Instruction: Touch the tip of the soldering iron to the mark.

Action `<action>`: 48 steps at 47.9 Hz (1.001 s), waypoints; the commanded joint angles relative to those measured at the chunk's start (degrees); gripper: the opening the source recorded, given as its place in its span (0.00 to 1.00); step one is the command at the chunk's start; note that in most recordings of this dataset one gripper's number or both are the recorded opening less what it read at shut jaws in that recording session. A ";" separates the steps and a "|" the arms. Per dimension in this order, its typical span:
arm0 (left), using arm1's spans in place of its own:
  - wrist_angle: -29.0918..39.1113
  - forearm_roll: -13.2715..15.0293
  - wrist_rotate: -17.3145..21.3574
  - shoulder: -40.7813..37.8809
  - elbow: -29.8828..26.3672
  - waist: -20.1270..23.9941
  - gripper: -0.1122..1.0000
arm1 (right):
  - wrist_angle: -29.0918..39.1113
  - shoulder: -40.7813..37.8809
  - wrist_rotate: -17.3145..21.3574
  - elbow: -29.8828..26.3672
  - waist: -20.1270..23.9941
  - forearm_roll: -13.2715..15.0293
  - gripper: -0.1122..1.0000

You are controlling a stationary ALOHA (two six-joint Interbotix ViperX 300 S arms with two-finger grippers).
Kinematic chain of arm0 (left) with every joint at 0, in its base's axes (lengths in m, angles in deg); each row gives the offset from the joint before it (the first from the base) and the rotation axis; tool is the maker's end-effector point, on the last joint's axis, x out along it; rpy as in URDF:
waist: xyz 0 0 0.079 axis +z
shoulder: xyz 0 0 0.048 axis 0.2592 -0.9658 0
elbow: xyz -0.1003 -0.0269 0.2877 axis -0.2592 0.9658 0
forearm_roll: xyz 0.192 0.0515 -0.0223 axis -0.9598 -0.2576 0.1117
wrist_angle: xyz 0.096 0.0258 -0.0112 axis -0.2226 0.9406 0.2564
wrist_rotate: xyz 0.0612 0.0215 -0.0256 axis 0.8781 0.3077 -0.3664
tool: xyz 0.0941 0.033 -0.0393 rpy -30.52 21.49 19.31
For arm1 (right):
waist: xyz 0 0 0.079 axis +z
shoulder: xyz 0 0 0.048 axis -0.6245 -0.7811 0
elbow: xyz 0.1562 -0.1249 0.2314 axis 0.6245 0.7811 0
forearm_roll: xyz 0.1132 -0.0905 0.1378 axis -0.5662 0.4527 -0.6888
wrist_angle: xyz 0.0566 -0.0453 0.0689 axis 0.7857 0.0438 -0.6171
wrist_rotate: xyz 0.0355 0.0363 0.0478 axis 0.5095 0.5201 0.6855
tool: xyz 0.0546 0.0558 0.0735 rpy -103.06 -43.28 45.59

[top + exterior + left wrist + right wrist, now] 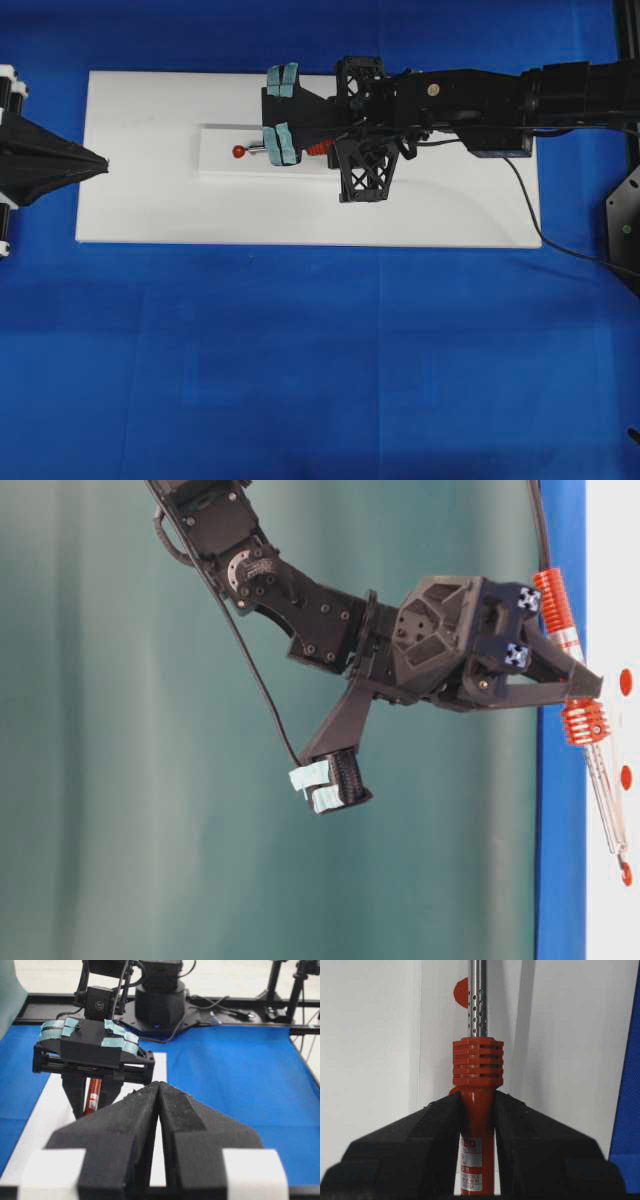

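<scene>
My right gripper [478, 1110] is shut on the red-orange handle of the soldering iron [477, 1060]. It holds the iron low over the white strip, shaft [608, 790] pointing left in the overhead view. Three red dots lie in a row beside the iron. The dark tip [622, 858] sits at the edge of the end dot, the mark [238, 151] as far as I can tell. Another dot [461, 992] shows partly behind the shaft. At the board's left edge my left gripper [100, 163] is shut and empty, its fingertips [150, 1091] together.
The white board [140, 200] lies on blue cloth, with a raised white strip [215, 165] under the iron. The black cord [530, 215] trails off to the right past the board's edge. Black frame parts [625, 220] stand at the far right.
</scene>
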 commanded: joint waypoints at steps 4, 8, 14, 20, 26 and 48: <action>-0.26 -0.09 0.09 -0.18 -0.53 -0.09 0.10 | -0.09 0.97 0.09 -1.32 0.09 -0.09 0.16; -0.26 -0.09 0.09 -0.18 -0.53 -0.18 0.10 | 0.18 0.97 0.00 -1.41 0.09 -0.09 0.16; -0.26 -0.09 0.09 -0.18 -0.53 -0.09 0.10 | 0.18 0.97 0.00 -1.32 0.09 -0.09 0.16; -0.26 -0.09 0.09 -0.18 -0.53 -0.09 0.10 | 0.09 0.97 0.00 -1.32 0.09 -0.09 0.16; -0.26 0.00 0.09 -0.18 -0.53 -0.09 0.10 | 0.09 0.97 0.00 -1.32 0.09 -0.09 0.16; -0.26 0.00 0.09 -0.26 -0.53 -0.09 0.10 | 0.62 1.14 0.00 -1.58 0.09 0.09 0.16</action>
